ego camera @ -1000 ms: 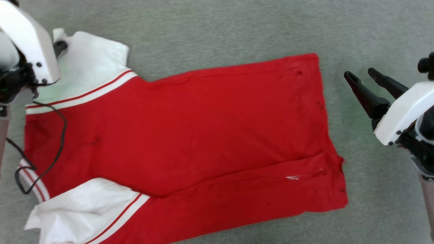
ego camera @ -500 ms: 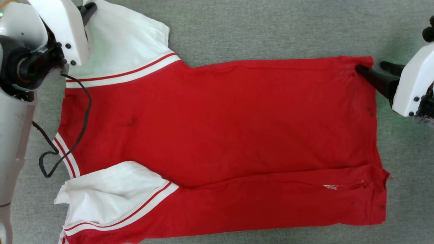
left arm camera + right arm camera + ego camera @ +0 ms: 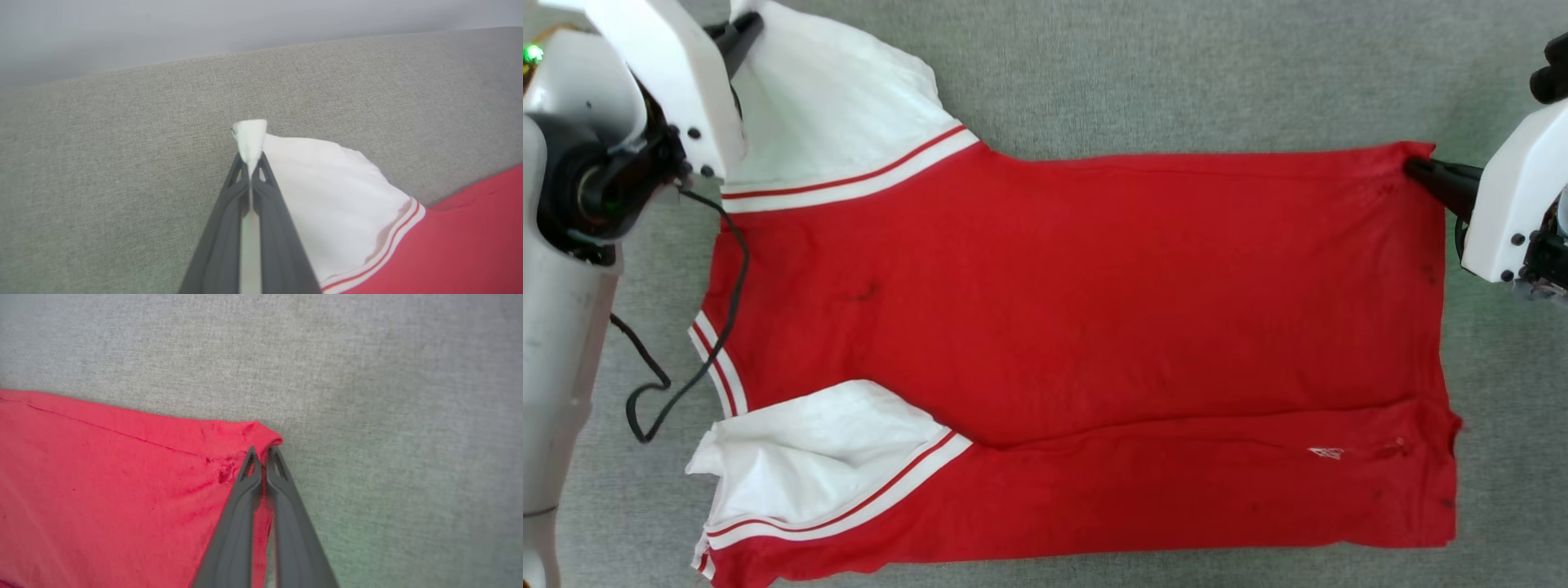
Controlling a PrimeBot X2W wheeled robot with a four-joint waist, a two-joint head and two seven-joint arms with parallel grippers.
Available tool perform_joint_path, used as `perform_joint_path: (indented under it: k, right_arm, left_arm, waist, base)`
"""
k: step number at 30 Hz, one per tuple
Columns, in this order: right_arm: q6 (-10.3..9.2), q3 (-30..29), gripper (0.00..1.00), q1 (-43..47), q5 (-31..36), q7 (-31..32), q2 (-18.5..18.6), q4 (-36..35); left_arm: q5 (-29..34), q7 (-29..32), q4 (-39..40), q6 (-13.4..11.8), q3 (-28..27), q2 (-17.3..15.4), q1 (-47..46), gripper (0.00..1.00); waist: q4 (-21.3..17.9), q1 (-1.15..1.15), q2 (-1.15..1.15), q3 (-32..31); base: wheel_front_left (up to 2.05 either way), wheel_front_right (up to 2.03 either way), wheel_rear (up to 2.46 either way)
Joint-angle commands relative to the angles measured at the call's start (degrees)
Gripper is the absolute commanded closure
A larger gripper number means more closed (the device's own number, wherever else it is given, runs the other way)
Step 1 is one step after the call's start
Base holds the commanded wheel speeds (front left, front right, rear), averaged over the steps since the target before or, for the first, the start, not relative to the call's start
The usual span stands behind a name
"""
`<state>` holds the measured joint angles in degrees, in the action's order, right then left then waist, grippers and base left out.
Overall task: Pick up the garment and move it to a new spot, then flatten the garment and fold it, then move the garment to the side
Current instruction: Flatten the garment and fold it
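The soft red jersey T-shirt with white sleeves point(image 3: 1054, 310) lies flat on the grey woven surface point(image 3: 1176, 73); the left gripper point(image 3: 250, 165) pinches a white sleeve tip; the right gripper point(image 3: 263, 455) clamps the far hem corner.

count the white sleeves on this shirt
2 on the shirt: upper-left sleeve, pinched by the left gripper; lower-left sleeve, lying loose.
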<state>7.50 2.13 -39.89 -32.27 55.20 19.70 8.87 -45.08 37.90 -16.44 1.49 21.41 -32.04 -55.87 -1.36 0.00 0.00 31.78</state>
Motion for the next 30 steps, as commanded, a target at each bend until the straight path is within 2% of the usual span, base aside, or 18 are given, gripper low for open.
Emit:
perform_joint_path:
  k: [1,10,17,25,30]
  right_arm:
    - [-0.02,0.03,1.00,0.67,0.68,-1.42,0.49,-0.69]
    - [-0.02,-1.85,1.00,6.39,0.57,-7.10,0.85,-1.95]
    - [-0.02,-3.30,1.00,15.91,0.04,-9.69,-0.24,-3.88]
    - [-0.03,-5.88,1.00,27.82,-1.55,-13.28,-3.74,-3.71]
    - [-0.03,-7.30,1.00,32.94,-2.17,-15.14,-5.29,-2.90]
  left_arm:
    - [-0.26,-1.14,-0.07,0.11,-0.63,-0.30,1.39,1.00]
    - [-0.94,-7.24,2.32,-1.67,-3.27,-2.34,11.19,1.00]
    - [-3.35,-12.45,7.20,-4.99,-6.96,-3.57,26.54,1.00]
    - [-7.03,-16.34,11.22,-9.15,-9.14,-1.44,46.33,1.00]
    - [-9.01,-16.82,10.94,-10.14,-9.01,0.37,53.02,1.00]
  waist:
    - [0.06,0.00,0.00,-1.80]
    - [0.60,0.00,0.00,-9.95]
    - [0.74,0.00,0.00,-16.19]
    - [0.84,0.00,0.00,-20.87]
    - [0.63,0.00,0.00,-22.34]
  base:
    - [0.00,0.00,0.00]
    - [0.00,0.00,0.00]
    - [0.00,0.00,0.00]
    - [0.00,0.00,0.00]
    - [0.00,0.00,0.00]
